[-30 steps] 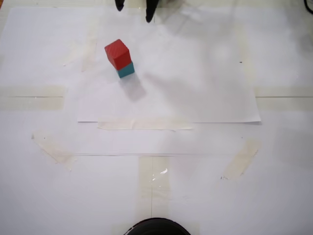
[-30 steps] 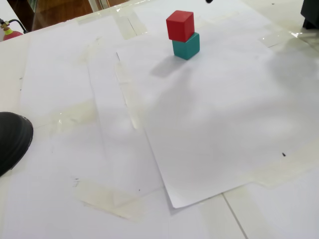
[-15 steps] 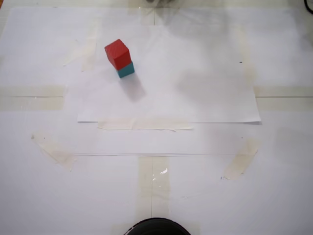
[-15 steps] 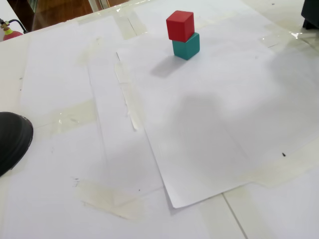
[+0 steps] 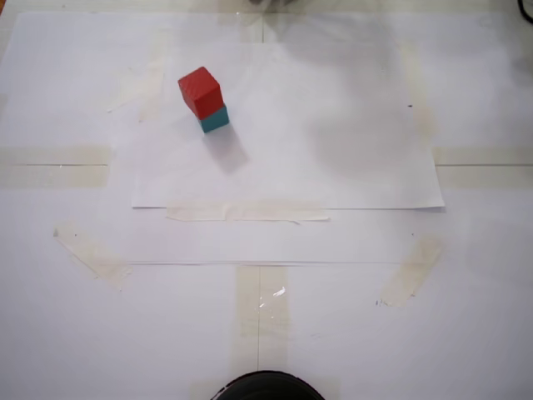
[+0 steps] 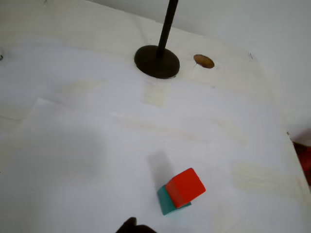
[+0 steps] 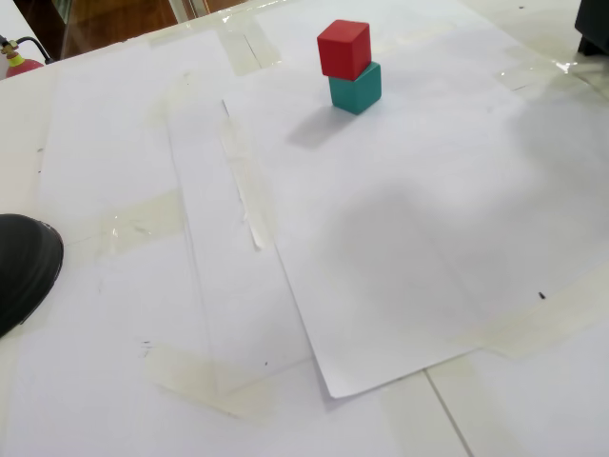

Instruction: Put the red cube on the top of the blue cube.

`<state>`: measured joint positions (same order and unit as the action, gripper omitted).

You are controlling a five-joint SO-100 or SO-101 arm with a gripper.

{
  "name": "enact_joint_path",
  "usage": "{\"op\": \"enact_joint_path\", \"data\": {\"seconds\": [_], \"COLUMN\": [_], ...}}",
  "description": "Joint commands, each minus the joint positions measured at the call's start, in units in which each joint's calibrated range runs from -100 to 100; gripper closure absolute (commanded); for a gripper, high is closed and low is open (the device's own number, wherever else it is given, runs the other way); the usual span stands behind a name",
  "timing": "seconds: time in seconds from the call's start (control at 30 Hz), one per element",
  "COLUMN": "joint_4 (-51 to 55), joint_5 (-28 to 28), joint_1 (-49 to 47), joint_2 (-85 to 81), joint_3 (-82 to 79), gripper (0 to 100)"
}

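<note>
Red cube (image 5: 200, 90) sits on top of the blue cube (image 5: 215, 120), the two touching and forming a short stack on the white paper sheet (image 5: 333, 150) taped to the tabletop (image 5: 67, 333). In a fixed view (image 7: 343, 48) the red cube is turned slightly against the blue cube (image 7: 356, 89) beneath it, so their edges do not line up, and it overhangs a little toward the left of that view. The stack stands near the far left part of the paper sheet (image 7: 409, 238) as that view shows it, and its shadow falls on the paper just beside the blue cube.

The wrist view looks down on the same stack: the red cube (image 6: 185, 187) covers most of the blue cube (image 6: 166, 201), of which only a teal edge shows at the lower left. Nothing touches either cube. A small dark shape at the bottom edge of the wrist view, just below and left of the stack, may be a tip of the hand (image 6: 132, 225), but too little of it shows; I cannot tell whether the fingers are apart or together.

Beyond the stack in the wrist view a black round stand base (image 6: 156, 61) with a thin upright pole (image 6: 167, 24) rests on the tabletop, well apart from the cubes, with a small brown oval spot (image 6: 204, 61) just beside the base. Strips of pale tape (image 5: 247, 214) hold the paper edges down.
</note>
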<state>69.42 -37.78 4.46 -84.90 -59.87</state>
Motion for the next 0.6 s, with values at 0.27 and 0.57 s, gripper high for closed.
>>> {"op": "enact_joint_path", "data": {"seconds": [0.27, 0.57], "joint_4": [-8.9, -1.5], "joint_5": [-2.3, -7.4], "joint_1": [0.3, -1.1], "joint_2": [-8.5, -12.4], "joint_3": [-20.6, -20.1], "gripper": [100, 100]}}
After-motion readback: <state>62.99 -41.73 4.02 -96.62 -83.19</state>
